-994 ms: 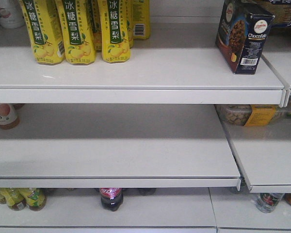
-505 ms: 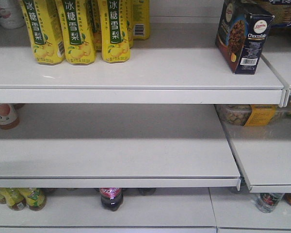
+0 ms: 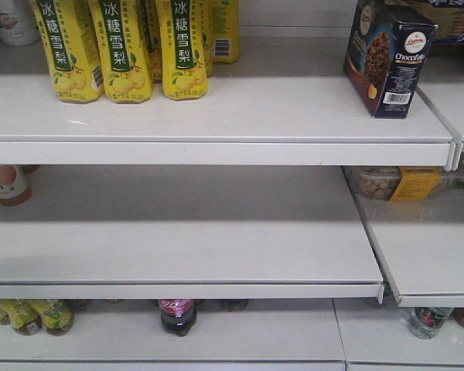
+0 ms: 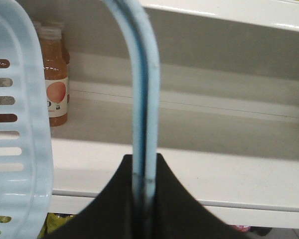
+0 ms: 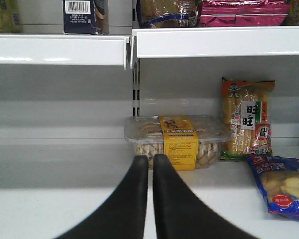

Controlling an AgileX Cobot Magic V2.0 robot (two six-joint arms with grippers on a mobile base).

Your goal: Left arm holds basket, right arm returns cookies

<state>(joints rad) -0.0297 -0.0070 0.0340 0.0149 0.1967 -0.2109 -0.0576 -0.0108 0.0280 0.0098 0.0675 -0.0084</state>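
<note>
The navy cookies box (image 3: 387,58) stands upright at the right end of the top shelf (image 3: 216,116); its lower edge with the barcode shows in the right wrist view (image 5: 82,16). No arm shows in the front view. My left gripper (image 4: 145,172) is shut on the light blue hoop handle (image 4: 145,89) of the basket (image 4: 20,124), whose slotted side fills the left of that view. My right gripper (image 5: 150,162) is shut and empty, low in front of the middle shelf, below the cookies box.
Yellow drink bottles (image 3: 120,50) stand on the top shelf's left. A clear box of biscuits with a yellow label (image 5: 178,142), a rice-cracker pack (image 5: 246,119) and a blue snack bag (image 5: 281,184) lie on the middle shelf ahead of the right gripper. Orange drink bottles (image 4: 54,74) stand behind the basket.
</note>
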